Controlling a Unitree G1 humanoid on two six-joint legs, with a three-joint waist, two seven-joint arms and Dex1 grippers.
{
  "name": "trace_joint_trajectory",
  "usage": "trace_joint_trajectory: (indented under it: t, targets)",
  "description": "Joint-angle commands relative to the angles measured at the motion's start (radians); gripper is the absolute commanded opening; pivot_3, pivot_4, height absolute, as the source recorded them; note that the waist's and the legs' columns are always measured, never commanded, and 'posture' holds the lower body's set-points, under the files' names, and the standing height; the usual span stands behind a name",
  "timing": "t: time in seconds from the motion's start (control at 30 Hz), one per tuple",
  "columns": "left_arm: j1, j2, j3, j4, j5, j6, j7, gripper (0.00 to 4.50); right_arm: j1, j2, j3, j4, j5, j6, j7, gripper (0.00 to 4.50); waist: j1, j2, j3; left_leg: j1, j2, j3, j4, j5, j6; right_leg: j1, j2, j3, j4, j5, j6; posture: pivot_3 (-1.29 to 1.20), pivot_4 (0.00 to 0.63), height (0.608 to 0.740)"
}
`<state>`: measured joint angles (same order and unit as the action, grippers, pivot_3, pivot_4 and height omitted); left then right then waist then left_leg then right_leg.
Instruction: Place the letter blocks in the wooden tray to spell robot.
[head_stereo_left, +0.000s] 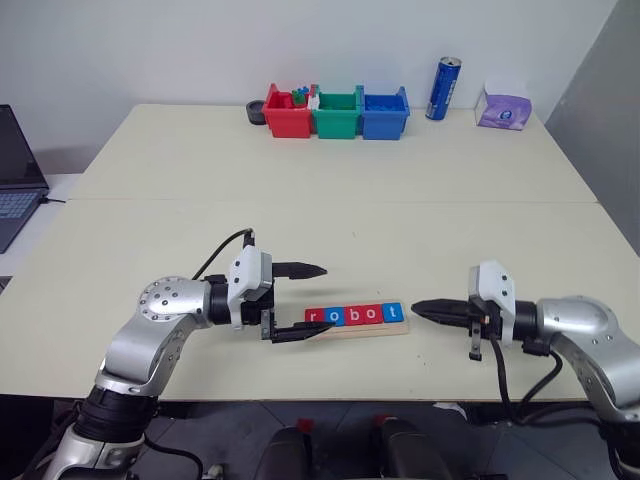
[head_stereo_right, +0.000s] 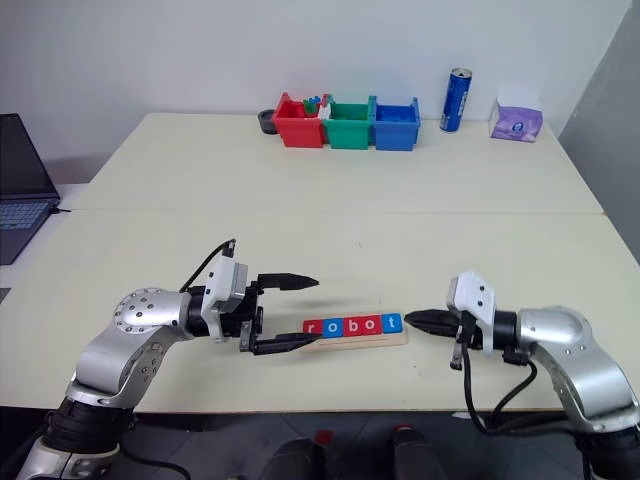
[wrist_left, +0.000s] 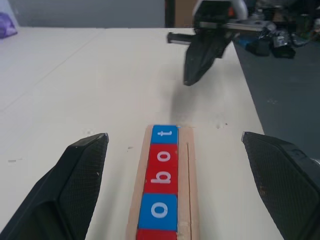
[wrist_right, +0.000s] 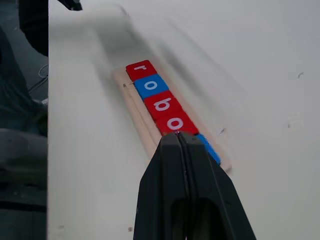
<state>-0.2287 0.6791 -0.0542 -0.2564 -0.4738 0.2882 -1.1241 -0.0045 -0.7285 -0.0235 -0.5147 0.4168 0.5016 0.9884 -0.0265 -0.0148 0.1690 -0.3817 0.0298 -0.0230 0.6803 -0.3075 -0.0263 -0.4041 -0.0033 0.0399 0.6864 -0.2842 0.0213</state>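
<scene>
Near the front edge of the big pale table (head_stereo_left: 330, 200), the thin pale wooden tray (head_stereo_left: 398, 328) holds all five small red and blue letter blocks (head_stereo_left: 355, 315), spelling robot, so the job looks done. Left gripper (head_stereo_left: 305, 300) is wide open and empty by the tray's end. Right gripper (head_stereo_left: 425, 309) is pinched tight, holding nothing.

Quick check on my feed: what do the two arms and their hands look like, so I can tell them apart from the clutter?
Both arms are silver-grey metal with rounded joint housings, black cuffs and loose black cables looping alongside. Each wrist carries a white boxy module. The left hand and right hand each have two black tapered fingers with a finely textured inner face. The left arm's round joint cap shows a ring of small holes.
</scene>
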Motion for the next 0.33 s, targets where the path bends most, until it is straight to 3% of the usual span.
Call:
trace_joint_trajectory:
  t: [0.03,0.33]
  targets:
    - [0.045,0.045,0.054,-0.048,0.011,0.028,0.037,4.50,0.080,0.018,-0.014,-0.120,0.012,0.020,-0.077,0.03,-0.002,0.000,0.000,0.000,0.000,0.000,0.000,0.000,0.000,0.000,0.000,0.000,0.000,0.000,0.000,0.00,0.150,0.740]
    - [0.113,0.087,0.066,-0.082,-0.034,0.036,-0.030,4.50,0.051,0.016,0.001,-0.109,0.022,0.023,-0.103,0.03,-0.002,0.000,0.000,0.002,-0.001,0.001,0.000,0.001,-0.001,0.000,0.001,0.000,0.002,0.000,0.000,0.00,0.150,0.740]
